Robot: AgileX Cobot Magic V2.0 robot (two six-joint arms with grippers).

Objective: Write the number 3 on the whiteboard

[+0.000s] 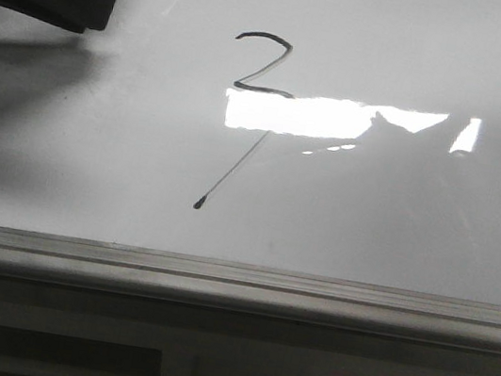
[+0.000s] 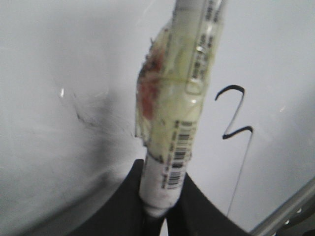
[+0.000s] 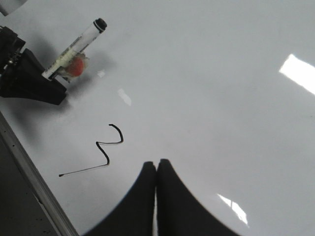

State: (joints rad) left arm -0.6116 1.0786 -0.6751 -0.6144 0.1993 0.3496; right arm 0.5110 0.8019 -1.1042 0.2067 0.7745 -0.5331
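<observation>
Gripping a taped marker (image 2: 170, 128), the left gripper (image 2: 156, 209) hovers near the whiteboard (image 1: 415, 233) far-left corner; number 3 (image 1: 250, 102) drawn mid-board; right gripper (image 3: 156, 196) pinched closed, empty.

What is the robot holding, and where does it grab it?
The left pincer holds a marker, gripped at its lower end. The right pincer is shut on nothing.

A hand-drawn number 3 (image 1: 263, 63) marks the whiteboard (image 1: 396, 230).

Glossy smooth whiteboard (image 1: 398, 221), ridged metal edge rail (image 1: 236, 276)
</observation>
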